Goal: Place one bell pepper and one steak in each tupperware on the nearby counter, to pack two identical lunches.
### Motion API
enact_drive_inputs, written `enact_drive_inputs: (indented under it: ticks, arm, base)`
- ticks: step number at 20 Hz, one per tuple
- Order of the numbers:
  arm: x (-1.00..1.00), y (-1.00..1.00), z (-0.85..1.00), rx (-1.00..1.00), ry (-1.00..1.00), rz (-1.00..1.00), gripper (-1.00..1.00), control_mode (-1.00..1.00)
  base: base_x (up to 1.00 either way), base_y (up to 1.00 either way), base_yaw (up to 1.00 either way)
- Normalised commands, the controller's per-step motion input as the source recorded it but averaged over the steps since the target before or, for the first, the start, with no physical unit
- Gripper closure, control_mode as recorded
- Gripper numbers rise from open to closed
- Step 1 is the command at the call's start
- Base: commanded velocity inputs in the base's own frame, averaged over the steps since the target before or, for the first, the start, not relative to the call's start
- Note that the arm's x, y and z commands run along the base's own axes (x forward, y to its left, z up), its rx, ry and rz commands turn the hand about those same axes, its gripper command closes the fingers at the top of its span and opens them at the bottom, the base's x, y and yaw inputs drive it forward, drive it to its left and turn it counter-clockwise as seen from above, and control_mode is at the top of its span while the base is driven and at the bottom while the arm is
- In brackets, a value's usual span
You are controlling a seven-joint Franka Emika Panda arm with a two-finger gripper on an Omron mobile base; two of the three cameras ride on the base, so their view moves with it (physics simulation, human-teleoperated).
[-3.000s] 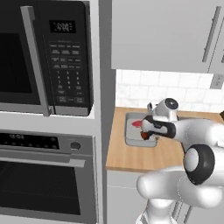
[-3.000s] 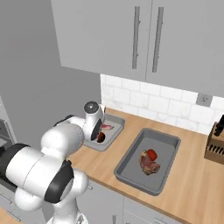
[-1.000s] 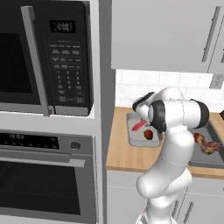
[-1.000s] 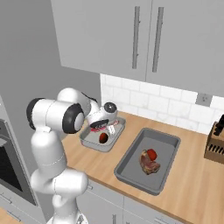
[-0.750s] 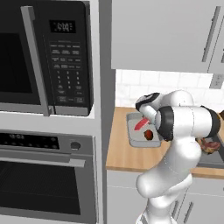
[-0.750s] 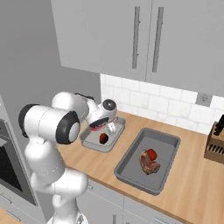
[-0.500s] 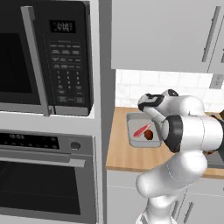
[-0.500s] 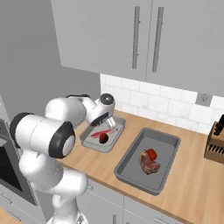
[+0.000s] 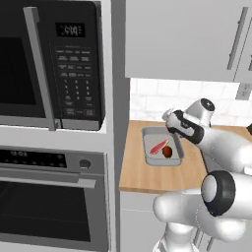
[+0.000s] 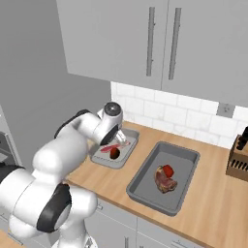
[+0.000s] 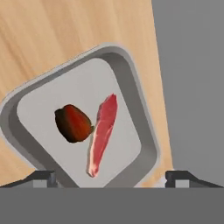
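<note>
Tupperware: large grey tray [image 10: 186, 154] on wood-grain counter [image 10: 213, 191] holds marbled steak [image 10: 163, 183], red pepper [image 10: 167, 170]; small rounded tray [image 11: 131, 109] beside it holds thin steak strip [image 11: 102, 133], dark glossy pepper [image 11: 73, 123]. Gripper [image 11: 112, 177] above, jaws wide apart, empty.

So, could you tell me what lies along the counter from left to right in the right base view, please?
Small tupperware with steak and bell pepper → larger tupperware holding steak and pepper → knife block.

- The arm [image 10: 72, 145] has glossy white rounded shells.
- Dark, nearly black bands ring its joints.
- A round grey cap tops the wrist.
- The two finger tips [image 11: 43, 177] are small and dark.
</note>
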Motion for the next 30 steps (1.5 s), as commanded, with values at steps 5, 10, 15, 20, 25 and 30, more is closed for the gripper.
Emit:
enact_drive_inputs:
  ticks: [5, 10, 15, 20, 25, 30]
  arm:
    - [-1.00, 0.02, 0.16, -0.08, -0.24, 0.04, -1.00, -1.00]
    - [-0.59, 0.00, 0.01, -0.03, -0.24, 0.00, -1.00, -1.00]
    - [-0.06, -0.11, 0.00, 0.00, -0.01, 0.00, -1.00, -1.00]
    - [-0.16, -0.28, 0.00, 0.00, 0.00, 0.00, -1.00, -1.00]
    - [-0.41, -0.43, 0.00, 0.00, -0.02, 0.01, -1.00, -1.00]
    - [-0.42, -0.33, 0.00, 0.00, -0.02, 0.02, -1.00, -1.00]
  base:
    - [0.00, 0.00, 0.00]
    - [0.00, 0.00, 0.00]
    - [0.00, 0.00, 0.00]
    - [0.00, 0.00, 0.00]
    - [0.00, 0.00, 0.00]
    - [0.00, 0.00, 0.00]
